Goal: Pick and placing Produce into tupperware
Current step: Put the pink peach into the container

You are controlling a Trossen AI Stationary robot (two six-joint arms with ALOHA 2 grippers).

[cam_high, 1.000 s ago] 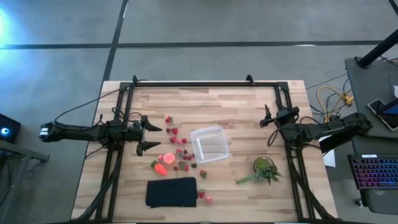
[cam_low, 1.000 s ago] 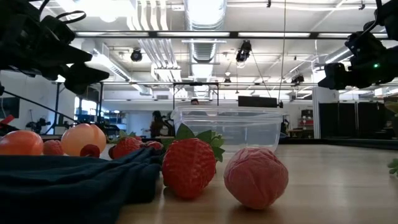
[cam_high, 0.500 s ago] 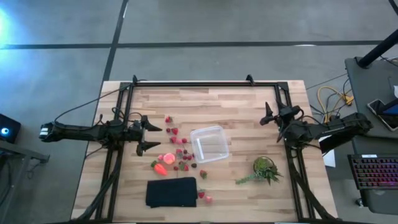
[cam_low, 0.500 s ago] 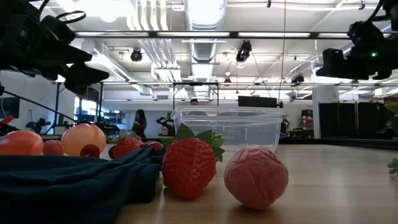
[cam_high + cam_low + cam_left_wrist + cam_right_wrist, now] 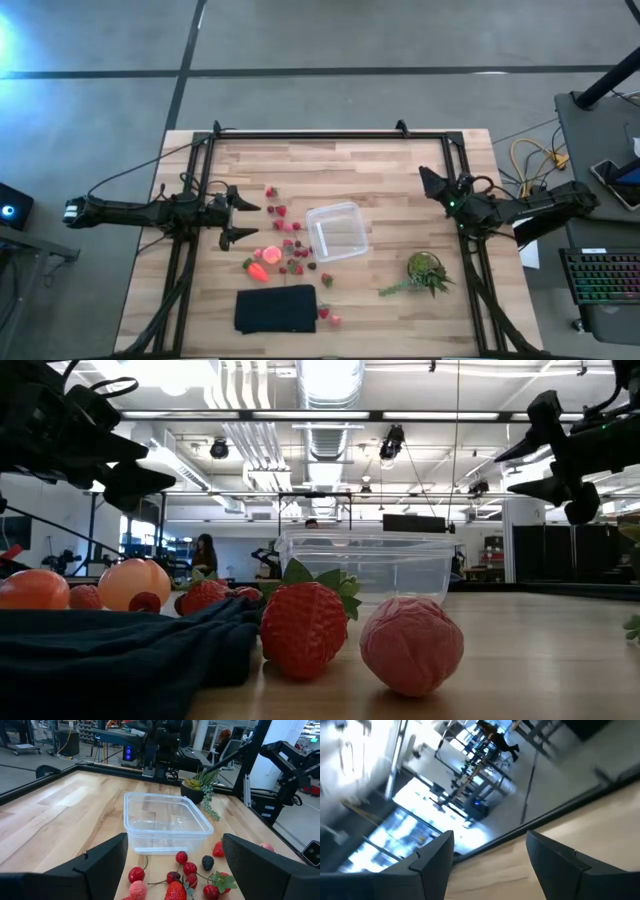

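Nearest the low camera, a strawberry [image 5: 303,630] and a pink ball [image 5: 411,644] lie beside the mat [image 5: 110,655]. Behind them stands the tupperware [image 5: 337,231], with more produce [image 5: 283,248] scattered at its left. The left gripper [image 5: 245,222] hovers spread near that scatter; the right gripper [image 5: 430,181], spread, hangs well apart.

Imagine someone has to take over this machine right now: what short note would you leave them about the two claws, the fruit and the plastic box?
Left gripper: open, empty, hovering at the table's left side facing the fruit.
Right gripper: open, empty, raised at the right side, away from everything.
Tupperware: mid-table, upright, no lid, empty.
Produce: strawberries and berries scattered left of the tupperware; carrot-like piece and pinkish round piece beside them; one strawberry and a pink ball by the dark cloth.
Done: nothing placed.
Left: every piece. The potted plant stays out.
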